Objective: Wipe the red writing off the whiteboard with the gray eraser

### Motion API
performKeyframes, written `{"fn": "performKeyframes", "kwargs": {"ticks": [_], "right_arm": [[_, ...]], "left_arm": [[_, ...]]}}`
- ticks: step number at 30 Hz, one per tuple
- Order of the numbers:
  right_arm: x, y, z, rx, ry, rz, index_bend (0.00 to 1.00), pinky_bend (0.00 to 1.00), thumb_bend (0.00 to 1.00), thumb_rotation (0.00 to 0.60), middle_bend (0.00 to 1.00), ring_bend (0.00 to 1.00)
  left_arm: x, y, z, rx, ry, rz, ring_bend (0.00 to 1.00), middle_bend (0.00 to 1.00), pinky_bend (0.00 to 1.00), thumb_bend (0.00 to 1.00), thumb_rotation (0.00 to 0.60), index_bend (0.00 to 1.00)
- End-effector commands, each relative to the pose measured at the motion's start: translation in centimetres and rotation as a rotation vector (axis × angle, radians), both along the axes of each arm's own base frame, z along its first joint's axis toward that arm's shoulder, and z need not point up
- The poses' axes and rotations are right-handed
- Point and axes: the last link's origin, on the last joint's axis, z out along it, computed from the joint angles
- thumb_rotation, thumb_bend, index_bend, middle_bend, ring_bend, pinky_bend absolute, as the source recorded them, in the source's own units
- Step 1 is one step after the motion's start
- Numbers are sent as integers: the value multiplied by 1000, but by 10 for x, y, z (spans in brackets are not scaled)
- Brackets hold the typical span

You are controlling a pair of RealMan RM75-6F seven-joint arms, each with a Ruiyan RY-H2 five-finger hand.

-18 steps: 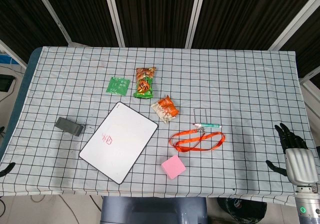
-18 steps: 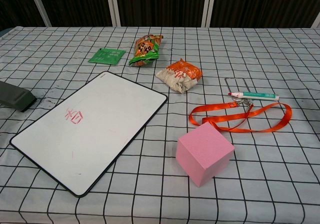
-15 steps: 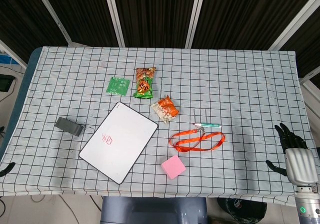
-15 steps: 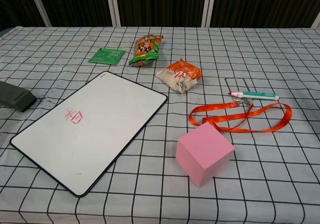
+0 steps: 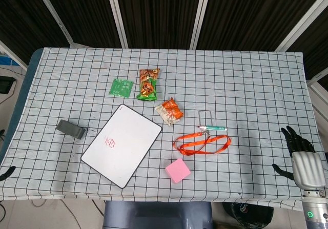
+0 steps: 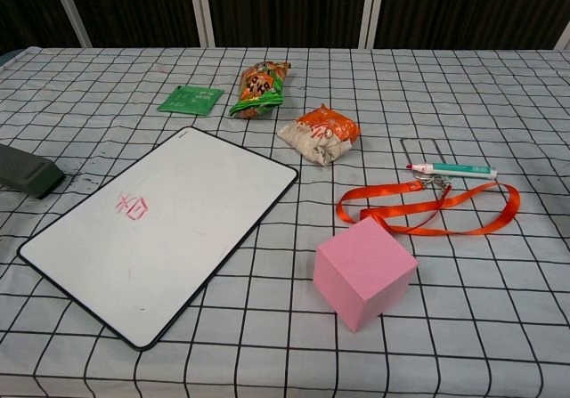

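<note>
Right hand (image 5: 301,154): we see it at the near right edge of the surface (image 5: 246,80), fingers spread apart, holding nothing.
Left hand: only a dark tip shows at the far-left edge in the head view; we cannot tell its state.
Eraser (image 5: 70,129): gray, lying flat, far to the left of the right hand, just beside the whiteboard's left corner, not touching it.
Whiteboard (image 5: 122,145): flat, turned diagonally, well left of the right hand.
Red writing (image 5: 109,141): we note it on the board's left part, unwiped.
Pink block (image 5: 177,170): near edge, just right of the board.
Orange strap (image 5: 201,143): between block and right hand, with a pen (image 5: 212,128) just beyond.
</note>
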Motion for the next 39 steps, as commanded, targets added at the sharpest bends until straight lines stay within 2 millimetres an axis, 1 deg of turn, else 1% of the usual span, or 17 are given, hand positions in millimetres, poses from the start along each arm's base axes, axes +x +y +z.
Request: {"fn": "performKeyframes", "kwargs": {"ticks": [1, 9, 12, 15, 19, 20, 28, 31, 35, 39], "right_arm": [[0, 0, 0, -1, 0, 0, 7, 224, 133, 600, 91, 190], [0, 0, 0, -2, -7, -5, 7, 224, 132, 600, 91, 190], [0, 0, 0, -3, -10, -9, 7, 224, 133, 600, 91, 190], [0, 1, 0, -4, -10, -8, 7, 224, 133, 600, 91, 190], [-1, 0, 0, 1, -12, -12, 6, 224, 132, 600, 91, 190], [-1, 0, 0, 1, -12, -13, 7, 224, 132, 600, 91, 190], [-1, 0, -1, -2, -7, -18, 7, 224, 132, 600, 91, 190], [-1, -1, -1, -4, -7, -22, 7, 224, 132, 600, 91, 190], [-1, -1, -2, -8, -5, -27, 6, 224, 132, 600, 91, 190], [-2, -2, -2, -10, -2, -32, 7, 224, 132, 600, 91, 190]], "left_arm": [[0, 0, 0, -1, 0, -2, 0, 26, 0, 131, 600, 0], [0, 4, -3, -22, 17, -4, 0, 26, 0, 131, 600, 0], [2, 9, -8, -52, 47, -19, 0, 26, 0, 131, 600, 0], [7, 19, -11, -80, 82, -36, 0, 26, 0, 133, 600, 0], [16, 42, -14, -116, 147, -74, 0, 26, 0, 134, 600, 0], [18, 51, -15, -132, 169, -76, 0, 26, 0, 134, 600, 0], [22, 100, -31, -253, 288, -51, 0, 27, 0, 135, 600, 0], [21, 120, -37, -292, 331, -48, 0, 28, 0, 135, 600, 0], [15, 147, -47, -335, 385, -27, 0, 33, 0, 134, 600, 0], [11, 159, -58, -366, 396, -21, 0, 54, 0, 134, 600, 6]]}}
